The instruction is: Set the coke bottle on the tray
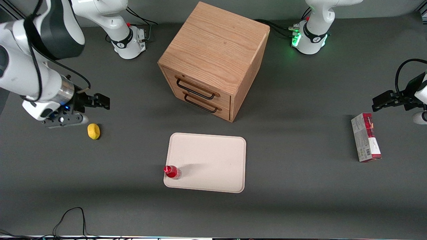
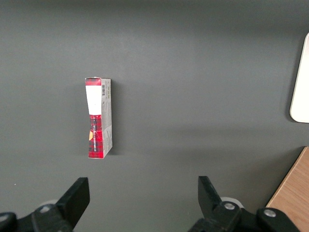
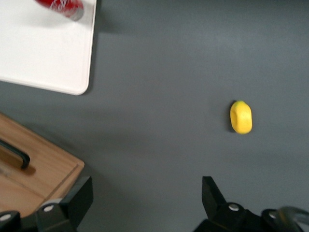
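The tiny red coke bottle (image 1: 172, 171) stands upright on the cream tray (image 1: 213, 156), at the tray's corner nearest the front camera toward the working arm's end. The bottle (image 3: 62, 7) and a tray corner (image 3: 48, 58) also show in the right wrist view. My right gripper (image 1: 100, 101) is open and empty, raised above the table toward the working arm's end, well away from the tray and high above the area near the yellow lemon-like object (image 1: 93, 131). In the wrist view the gripper (image 3: 145, 200) has only bare table between its fingers.
A wooden two-drawer cabinet (image 1: 213, 60) stands farther from the front camera than the tray; its corner shows in the wrist view (image 3: 34, 174). A red-and-white carton (image 1: 366, 137) lies toward the parked arm's end. The lemon-like object (image 3: 241, 116) lies on the table.
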Robot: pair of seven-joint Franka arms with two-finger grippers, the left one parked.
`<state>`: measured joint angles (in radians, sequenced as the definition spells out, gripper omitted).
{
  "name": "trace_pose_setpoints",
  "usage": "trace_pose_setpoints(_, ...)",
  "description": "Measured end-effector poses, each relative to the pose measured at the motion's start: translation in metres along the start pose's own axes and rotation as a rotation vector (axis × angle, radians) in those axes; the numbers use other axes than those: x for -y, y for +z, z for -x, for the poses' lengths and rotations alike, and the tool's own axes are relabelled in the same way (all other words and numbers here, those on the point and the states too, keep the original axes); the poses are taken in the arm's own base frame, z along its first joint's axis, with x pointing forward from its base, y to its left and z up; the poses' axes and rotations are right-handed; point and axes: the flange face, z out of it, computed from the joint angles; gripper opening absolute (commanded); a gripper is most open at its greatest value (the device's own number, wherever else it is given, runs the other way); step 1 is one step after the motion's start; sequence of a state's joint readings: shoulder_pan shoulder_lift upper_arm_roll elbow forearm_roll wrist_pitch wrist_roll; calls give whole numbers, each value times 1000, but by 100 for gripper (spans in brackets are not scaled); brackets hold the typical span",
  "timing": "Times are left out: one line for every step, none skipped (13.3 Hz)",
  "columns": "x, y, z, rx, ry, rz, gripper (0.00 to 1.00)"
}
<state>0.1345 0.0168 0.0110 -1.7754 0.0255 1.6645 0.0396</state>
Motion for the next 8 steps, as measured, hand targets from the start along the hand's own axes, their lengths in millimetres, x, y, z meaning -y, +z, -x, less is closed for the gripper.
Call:
trace_pose_setpoints(-8,-5,11,12,-7,-6,100)
trace_pose_setpoints(-13,-11,20,23,-10,-10,100)
trace_pose_setpoints(-16,-18,27,23,-11,-12,100)
trace_pose_setpoints(-17,-24,32,17,-11,-12,100)
trace_pose_setpoints(-18,-30,36,10,-12,-13,100)
trace_pose_setpoints(-22,-36,41,10,-20,-15,100)
trace_pose_setpoints(-28,-42,46,11,-26,-19,100)
trace_pose_setpoints(-34,-48,51,10,-26,-22,100)
